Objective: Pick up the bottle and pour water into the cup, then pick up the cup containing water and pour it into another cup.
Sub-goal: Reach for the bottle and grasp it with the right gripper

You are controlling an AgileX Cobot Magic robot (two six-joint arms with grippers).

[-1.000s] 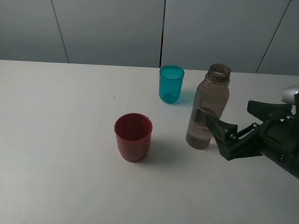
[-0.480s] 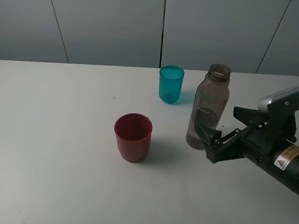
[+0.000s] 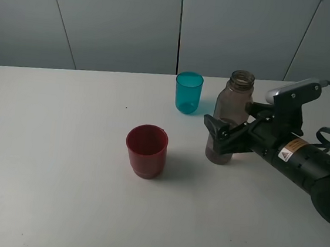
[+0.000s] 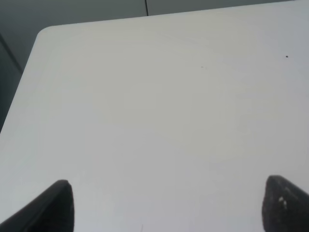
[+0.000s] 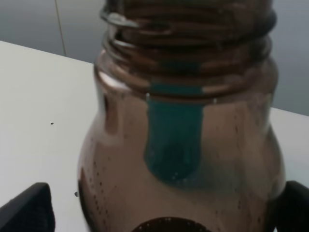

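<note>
Right gripper (image 3: 228,125) is open, with one finger on each side of the brown bottle (image 3: 234,98), around the middle of its body. In the right wrist view (image 5: 161,212) a thin strip of white table shows between one finger (image 5: 29,212) and the bottle (image 5: 116,159), so the gripper is not squeezing it. The other finger is just beside the bottle wall, and I cannot tell if it touches.

The bottle stands straight up on the table (image 3: 62,148), a bit right of the middle. It has no cap on top. Tiny drops sit on its see-through wall.

The teal cup (image 3: 188,92) stands just to the left of the bottle and a little farther back. You can see its blue-green shape right through the bottle from the right wrist camera. The red cup (image 3: 146,151) stands more to the left and nearer, apart from both. Both cups are upright.

Left gripper (image 4: 166,205) is wide open over bare table. Its two dark fingers (image 4: 58,203) are far apart and hold nothing.
</note>
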